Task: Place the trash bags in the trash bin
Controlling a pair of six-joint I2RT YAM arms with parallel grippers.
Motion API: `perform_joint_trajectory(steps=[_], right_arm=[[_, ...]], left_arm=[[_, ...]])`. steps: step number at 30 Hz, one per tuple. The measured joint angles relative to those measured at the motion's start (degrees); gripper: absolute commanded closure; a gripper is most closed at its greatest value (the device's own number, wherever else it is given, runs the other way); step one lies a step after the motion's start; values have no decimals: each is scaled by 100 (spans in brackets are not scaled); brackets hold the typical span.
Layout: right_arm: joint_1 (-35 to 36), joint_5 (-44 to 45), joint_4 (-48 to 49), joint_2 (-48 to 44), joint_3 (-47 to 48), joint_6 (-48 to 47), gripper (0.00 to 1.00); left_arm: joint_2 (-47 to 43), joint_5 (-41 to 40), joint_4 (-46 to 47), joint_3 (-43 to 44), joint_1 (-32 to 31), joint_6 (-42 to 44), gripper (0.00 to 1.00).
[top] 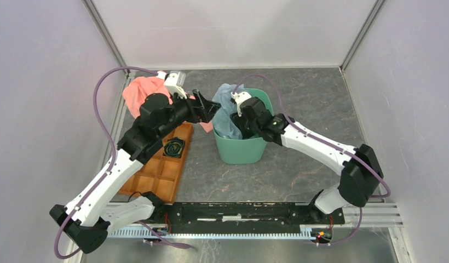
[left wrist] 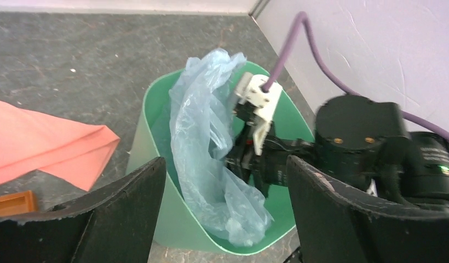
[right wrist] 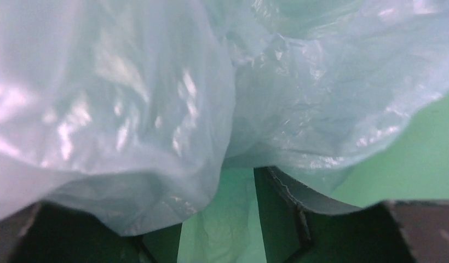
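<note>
Tray first: the orange compartment tray [top: 159, 175] lies nearest the arm bases, on the left of the tabletop [top: 321, 164], and you can leave it out of this job. Beyond it, your left pincer [left wrist: 225, 213] hangs just beside the left rim of the trash bin [top: 239, 150], fingers spread wide and holding nothing. Placed there, it looks ready to tuck in any loose plastic.

Your right pincer [right wrist: 217, 219] reaches down inside the bin, probably to press the trash bag [left wrist: 203, 137] toward the bottom. You cannot tell whether it grips the film or merely lies under it. Its own camera shows only pale blue plastic draped over the left finger, with green bin wall behind.

The left wrist view gives you what that one lacks: most of the bag is inside, but a crumpled peak stands above the far rim. The overhead view shows both arms converging on the bin. Farthest back, the salmon-pink cloth [top: 143, 93] lies on the tabletop to the bin's left.
</note>
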Motion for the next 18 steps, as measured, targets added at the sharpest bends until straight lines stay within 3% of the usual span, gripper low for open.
perform_joint_trajectory(steps=[9,13,16,18], right_arm=[[15,39,-455,-1027,466,-125,28],[15,179,-732,-1252,787,-313,20],[15,402,-1032,-1250,1224,-601,4],[15,393,-1132,-1239,1565,-935,2]], left_arm=[[826,-308,-118,973,0,210,2],[1641,-308,-319,1797,0,214,3],[2151,-310,-503,2341,0,369,7],[2402,-289,-581,2573,0,520,11]])
